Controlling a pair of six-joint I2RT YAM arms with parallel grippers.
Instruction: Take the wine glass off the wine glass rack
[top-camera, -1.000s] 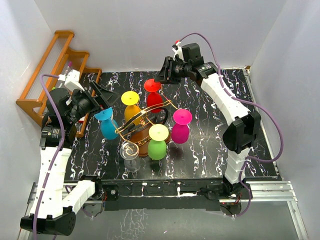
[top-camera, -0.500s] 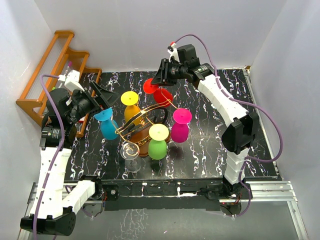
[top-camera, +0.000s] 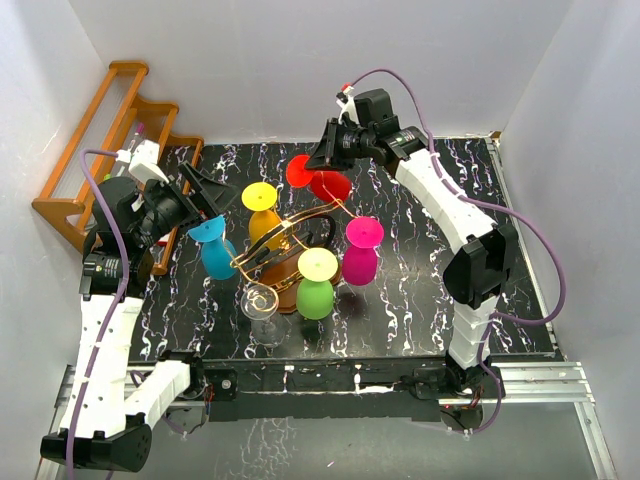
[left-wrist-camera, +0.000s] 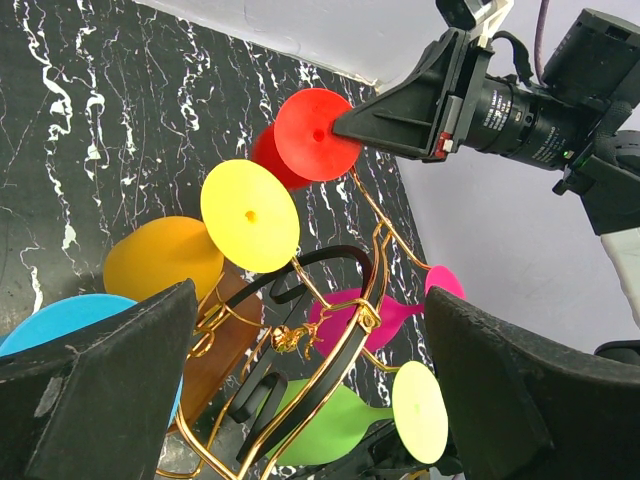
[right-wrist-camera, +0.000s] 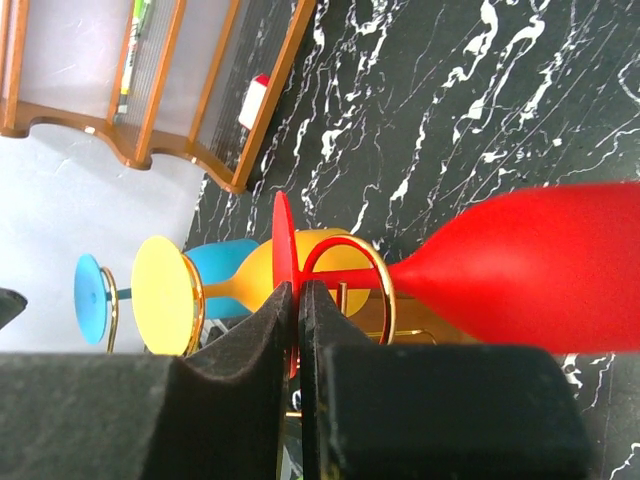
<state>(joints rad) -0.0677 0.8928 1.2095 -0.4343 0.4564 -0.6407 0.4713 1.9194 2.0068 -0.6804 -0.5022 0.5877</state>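
Observation:
The wine glass rack (top-camera: 292, 232) is a gold wire stand with a black loop at mid-table, with several coloured glasses hanging from it. My right gripper (top-camera: 316, 160) is shut on the flat foot of the red wine glass (top-camera: 330, 187) at the rack's far side. In the right wrist view the pads (right-wrist-camera: 270, 330) pinch that thin red foot (right-wrist-camera: 283, 235), the stem runs through a gold ring (right-wrist-camera: 384, 285), and the bowl (right-wrist-camera: 540, 265) lies to the right. My left gripper (top-camera: 212, 195) stands open to the left of the rack, above the blue glass (top-camera: 214, 250). Its view looks over the rack (left-wrist-camera: 365, 300) at the red foot (left-wrist-camera: 312, 135).
Yellow-footed orange (top-camera: 262, 208), magenta (top-camera: 362, 252) and green (top-camera: 316, 285) glasses hang on the rack. A clear glass (top-camera: 262, 310) is at the rack's near left corner. An orange-brown stepped shelf (top-camera: 100, 150) leans at the far left corner. White walls enclose the table.
My right gripper has shut on the red glass's foot. The red bowl has swung to the right and the glass is now tilted. The left arm has stayed put.

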